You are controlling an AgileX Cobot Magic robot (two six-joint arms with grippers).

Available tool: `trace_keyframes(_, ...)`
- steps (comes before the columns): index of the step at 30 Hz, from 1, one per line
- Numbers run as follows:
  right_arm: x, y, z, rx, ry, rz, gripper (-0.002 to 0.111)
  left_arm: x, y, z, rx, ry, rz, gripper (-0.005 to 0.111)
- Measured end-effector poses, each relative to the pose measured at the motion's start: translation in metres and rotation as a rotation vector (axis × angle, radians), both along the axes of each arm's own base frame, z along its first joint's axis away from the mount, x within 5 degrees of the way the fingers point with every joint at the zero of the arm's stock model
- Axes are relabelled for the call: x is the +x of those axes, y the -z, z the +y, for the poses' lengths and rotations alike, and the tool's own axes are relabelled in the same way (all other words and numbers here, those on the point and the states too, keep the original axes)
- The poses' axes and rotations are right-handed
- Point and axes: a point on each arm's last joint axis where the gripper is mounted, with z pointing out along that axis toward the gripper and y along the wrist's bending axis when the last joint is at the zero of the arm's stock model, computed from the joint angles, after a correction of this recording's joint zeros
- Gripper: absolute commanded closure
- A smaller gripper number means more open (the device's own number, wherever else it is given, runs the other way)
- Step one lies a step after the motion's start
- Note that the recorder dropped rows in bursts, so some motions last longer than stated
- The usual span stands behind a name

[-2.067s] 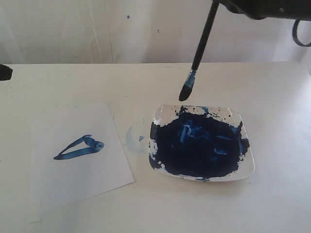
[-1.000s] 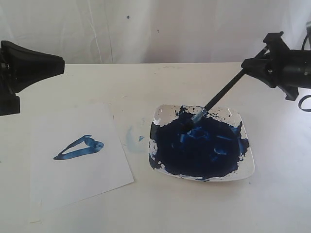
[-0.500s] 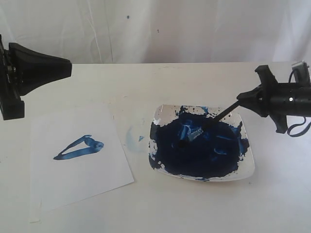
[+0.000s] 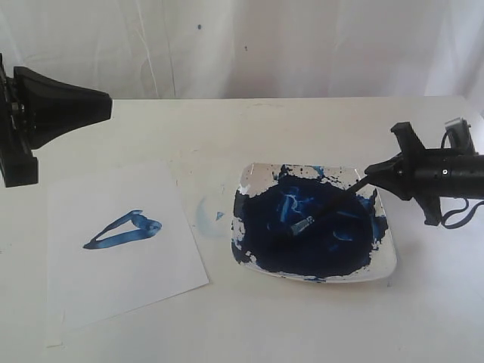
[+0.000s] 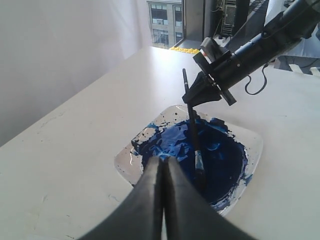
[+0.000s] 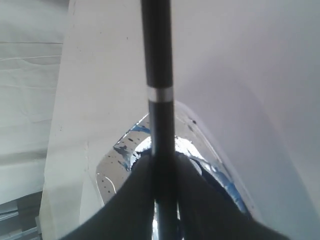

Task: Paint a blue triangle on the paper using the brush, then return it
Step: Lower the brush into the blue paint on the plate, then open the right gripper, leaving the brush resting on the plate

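Observation:
The brush (image 4: 333,203) lies at a low slant across the white square plate (image 4: 384,266), its bristle tip (image 4: 291,229) down in the dark blue paint. My right gripper (image 4: 372,172) is shut on the black handle at the plate's far right corner; in the right wrist view the fingers (image 6: 135,185) press both sides of the brush handle (image 6: 156,60). The paper (image 4: 151,287) lies to the left with the blue triangle (image 4: 125,229) painted on it. Above the paper's far left side, my left gripper (image 4: 104,103) hovers shut and empty, pointing toward the plate (image 5: 125,160).
A pale blue round smudge (image 4: 208,215) marks the white table between paper and plate. A white cloth backdrop hangs behind the table. The right arm's cable (image 4: 457,215) loops beside the plate's right edge. In the left wrist view the brush (image 5: 192,130) and right gripper (image 5: 194,96) show over the plate.
My right gripper has come down from high above to the plate's right corner, tipping the brush from near upright to almost flat in the paint. The left arm came into view and stopped.

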Motion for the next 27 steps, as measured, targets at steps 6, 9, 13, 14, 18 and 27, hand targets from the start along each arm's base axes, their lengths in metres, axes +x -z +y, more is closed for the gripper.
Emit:
trace_keyframes(6,0.0,0.001,-0.001,-0.011,0.008,0.003,0.059,0.0,0.0,0.0,0.0,0.0,0.0,0.107)
trace_keyframes(9,-0.003,0.0,-0.003,-0.011,-0.045,-0.005,0.059,0.0,0.0,0.0,0.0,0.0,0.0,0.107)
trace_keyframes(13,-0.008,-0.013,-0.015,-0.047,-0.102,-0.041,0.06,0.0,0.0,0.0,0.0,0.0,0.0,0.107)
trace_keyframes(14,-0.01,-0.023,-0.024,-0.056,-0.11,-0.06,0.063,0.0,0.0,0.0,0.0,0.0,0.0,0.107)
trace_keyframes(18,-0.025,-0.076,-0.044,-0.152,-0.187,-0.243,0.104,0.001,0.0,0.001,0.003,-0.011,-0.001,0.107)
trace_keyframes(27,-0.139,-0.223,-0.007,-0.603,-0.344,-1.065,0.108,0.013,0.003,0.01,-0.009,-0.204,0.057,0.107)
